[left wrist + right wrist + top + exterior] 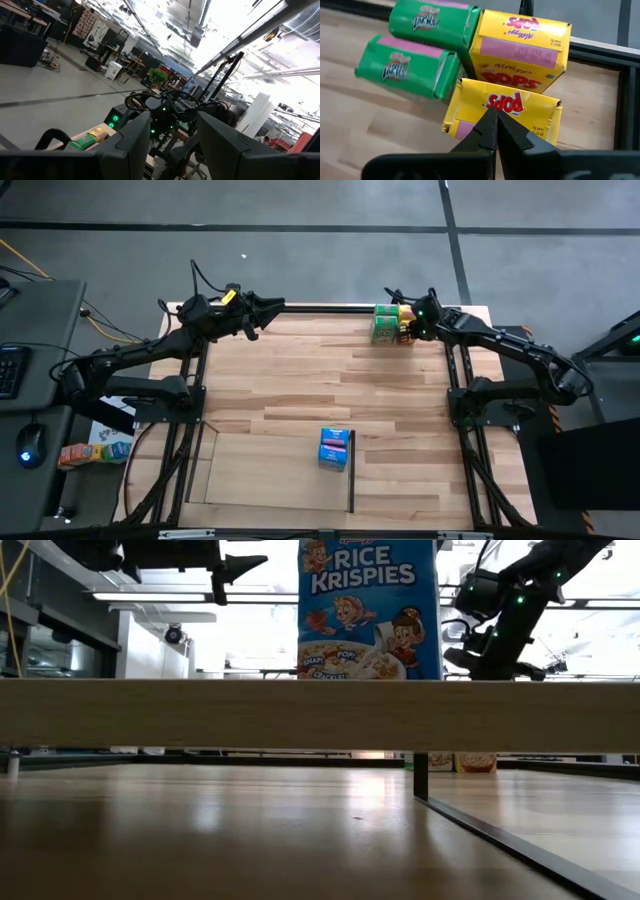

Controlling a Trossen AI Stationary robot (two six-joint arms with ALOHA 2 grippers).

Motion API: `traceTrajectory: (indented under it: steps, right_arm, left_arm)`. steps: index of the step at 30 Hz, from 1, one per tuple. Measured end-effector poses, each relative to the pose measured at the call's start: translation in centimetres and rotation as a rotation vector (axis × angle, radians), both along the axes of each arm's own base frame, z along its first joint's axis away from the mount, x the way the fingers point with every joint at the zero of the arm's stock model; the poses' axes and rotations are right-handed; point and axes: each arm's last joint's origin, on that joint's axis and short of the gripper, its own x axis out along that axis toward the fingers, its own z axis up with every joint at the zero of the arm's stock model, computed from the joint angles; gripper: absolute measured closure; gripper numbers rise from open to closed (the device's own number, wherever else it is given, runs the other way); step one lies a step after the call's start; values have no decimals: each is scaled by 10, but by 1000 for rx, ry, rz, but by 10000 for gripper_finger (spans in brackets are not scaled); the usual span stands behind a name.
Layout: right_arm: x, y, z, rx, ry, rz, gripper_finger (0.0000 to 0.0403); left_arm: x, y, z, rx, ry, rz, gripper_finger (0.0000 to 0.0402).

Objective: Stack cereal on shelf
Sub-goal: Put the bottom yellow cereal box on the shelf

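High view: a blue Rice Krispies box (pixel 336 449) stands on the pale shelf (pixel 270 475); the left gripper (pixel 262 308) waits, open and empty. Right wrist view: the right gripper (pixel 496 131) – fingers pinched together, holding nothing – points at a yellow Pops box (pixel 502 112) beside green boxes (pixel 415 52) – it might just push it away

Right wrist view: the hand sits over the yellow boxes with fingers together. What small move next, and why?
Probably open the fingers first. The right hand hovers just above the nearer yellow box with its fingers shut and nothing between them, so it cannot take the box yet. Once open, it could lower over that box. A second yellow box and two green boxes crowd it closely.
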Motion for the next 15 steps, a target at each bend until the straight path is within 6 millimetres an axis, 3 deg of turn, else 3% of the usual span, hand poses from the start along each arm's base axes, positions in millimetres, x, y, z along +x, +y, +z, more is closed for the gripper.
traceTrajectory:
  steps: [6,15]
  right_arm:
    - [-2,0,11,-20,-25,1,403]
    - [0,-2,57,-96,-41,39,402]
  left_arm:
    - [0,0,0,0,0,0,247]
    - [0,0,0,8,2,2,247]
